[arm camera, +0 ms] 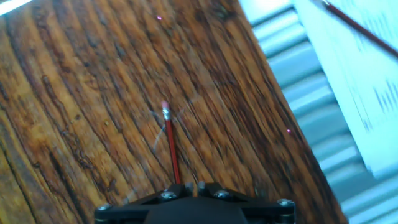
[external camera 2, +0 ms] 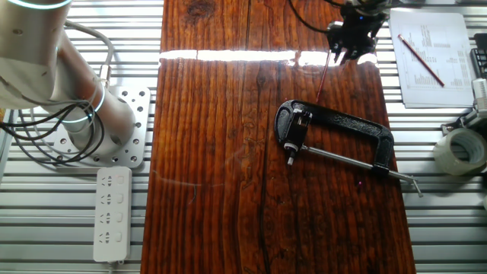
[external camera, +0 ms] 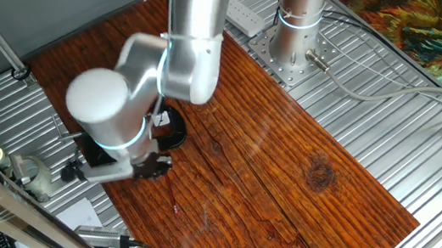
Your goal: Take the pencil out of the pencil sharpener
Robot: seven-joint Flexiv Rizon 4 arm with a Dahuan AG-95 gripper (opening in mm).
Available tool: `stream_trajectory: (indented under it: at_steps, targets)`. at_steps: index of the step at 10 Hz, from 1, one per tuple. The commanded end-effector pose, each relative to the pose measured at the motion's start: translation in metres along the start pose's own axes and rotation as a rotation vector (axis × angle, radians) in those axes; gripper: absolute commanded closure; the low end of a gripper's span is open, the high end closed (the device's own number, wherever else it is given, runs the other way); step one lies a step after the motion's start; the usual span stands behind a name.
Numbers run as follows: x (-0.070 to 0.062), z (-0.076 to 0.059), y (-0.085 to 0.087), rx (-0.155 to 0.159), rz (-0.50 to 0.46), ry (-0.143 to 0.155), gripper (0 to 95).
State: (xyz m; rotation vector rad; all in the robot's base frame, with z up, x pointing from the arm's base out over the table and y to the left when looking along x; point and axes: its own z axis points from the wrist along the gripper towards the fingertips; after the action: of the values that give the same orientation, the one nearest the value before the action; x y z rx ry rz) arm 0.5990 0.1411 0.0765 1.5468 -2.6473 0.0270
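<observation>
My gripper (external camera 2: 351,52) hangs over the far right part of the wooden board and is above the thin red pencil (external camera 2: 326,76). The pencil slants from under the fingers towards the black clamp (external camera 2: 342,122). In the hand view the pencil (arm camera: 171,146) points away from my gripper (arm camera: 193,185), its far end lying on bare wood. In one fixed view the pencil (external camera: 172,195) lies below my gripper (external camera: 158,168). The tiny whitish pencil sharpener (external camera 2: 298,116) sits in the clamp's jaw, apart from the pencil's end. The arm hides part of the clamp in one fixed view.
A paper sheet (external camera 2: 430,72) with a second red pencil (external camera 2: 422,61) lies right of the board. A tape roll (external camera 2: 460,148) sits by the clamp's screw rod (external camera 2: 342,158). The arm's base (external camera 2: 99,122) and a power strip (external camera 2: 110,213) stand to the left.
</observation>
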Motion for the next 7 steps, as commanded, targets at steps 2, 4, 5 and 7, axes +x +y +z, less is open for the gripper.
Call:
stream_trajectory:
  at_steps: [2, 4, 5, 7]
  targets:
    - [0.035, -0.025, -0.025, -0.008, 0.171, 0.003, 95.0]
    - [0.056, -0.035, -0.040, -0.014, 0.298, 0.004, 95.0]
    - [0.064, -0.038, -0.047, -0.018, 0.298, 0.001, 95.0]
    - [0.065, -0.039, -0.051, -0.026, 0.443, -0.005, 95.0]
